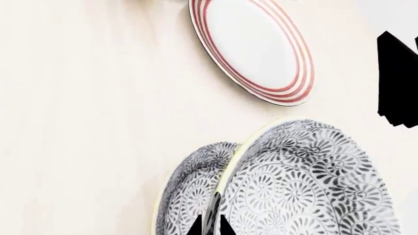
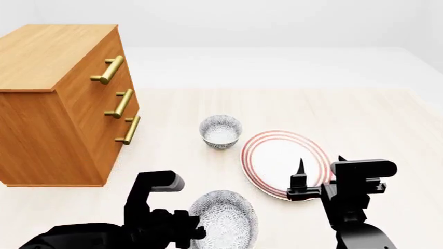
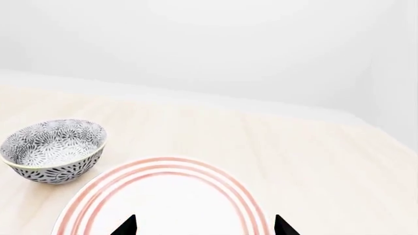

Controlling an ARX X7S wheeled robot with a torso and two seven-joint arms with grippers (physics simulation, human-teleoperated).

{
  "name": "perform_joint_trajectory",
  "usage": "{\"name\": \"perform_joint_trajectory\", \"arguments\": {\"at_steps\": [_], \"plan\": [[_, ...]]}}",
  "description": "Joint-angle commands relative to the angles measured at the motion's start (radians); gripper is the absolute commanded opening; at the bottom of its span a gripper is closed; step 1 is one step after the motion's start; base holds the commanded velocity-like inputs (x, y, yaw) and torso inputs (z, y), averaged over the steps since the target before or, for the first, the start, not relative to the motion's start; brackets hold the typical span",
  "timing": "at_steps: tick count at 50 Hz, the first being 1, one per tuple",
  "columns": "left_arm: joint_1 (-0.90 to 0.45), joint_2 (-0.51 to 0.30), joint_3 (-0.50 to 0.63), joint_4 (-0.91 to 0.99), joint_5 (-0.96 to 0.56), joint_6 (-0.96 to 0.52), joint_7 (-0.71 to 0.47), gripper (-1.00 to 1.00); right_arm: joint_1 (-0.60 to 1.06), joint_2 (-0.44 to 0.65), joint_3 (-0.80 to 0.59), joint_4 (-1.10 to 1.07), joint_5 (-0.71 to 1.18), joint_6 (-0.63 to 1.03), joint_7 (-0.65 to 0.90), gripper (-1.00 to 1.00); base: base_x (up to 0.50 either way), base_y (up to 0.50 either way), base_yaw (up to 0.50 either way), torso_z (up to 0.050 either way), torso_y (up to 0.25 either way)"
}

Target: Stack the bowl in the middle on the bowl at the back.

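Observation:
My left gripper [image 1: 209, 227] is shut on the rim of the bowl in the middle [image 1: 313, 181], a grey-and-white speckled bowl held tilted. In the head view this bowl [image 2: 225, 218] is near the front, with the left gripper [image 2: 197, 228] at its left edge. Another speckled bowl [image 1: 189, 191] lies just behind the held one. The bowl at the back [image 2: 221, 131] stands upright, farther away, left of the plate, and shows again in the right wrist view [image 3: 56, 149]. My right gripper [image 3: 205, 225] is open over the plate, holding nothing.
A flat white plate with red rings [image 2: 286, 163] lies right of the bowls, under the right gripper [image 2: 320, 165]. A wooden dresser with brass handles [image 2: 62, 104] stands at the left. The pale wooden table top stretches back and to the right.

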Motion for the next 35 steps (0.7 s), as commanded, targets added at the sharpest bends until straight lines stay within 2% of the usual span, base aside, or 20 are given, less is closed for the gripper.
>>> {"name": "perform_joint_trajectory", "arguments": {"at_steps": [1, 21, 35], "plan": [[-0.003, -0.008, 0.005, 0.016, -0.02, 0.017, 0.014, 1.0, -0.002, 0.003, 0.002, 0.005, 0.005, -0.004, 0.002, 1.0, 0.0, 0.0, 0.0, 0.0, 0.0], [-0.002, -0.026, 0.006, 0.042, -0.043, 0.04, 0.018, 1.0, -0.006, 0.006, 0.003, 0.016, 0.012, -0.014, 0.006, 1.0, 0.0, 0.0, 0.0, 0.0, 0.0], [-0.094, -0.069, -0.095, 0.09, -0.159, 0.099, -0.016, 1.0, -0.005, 0.008, -0.003, 0.01, 0.015, -0.011, 0.011, 1.0, 0.0, 0.0, 0.0, 0.0, 0.0]]}}
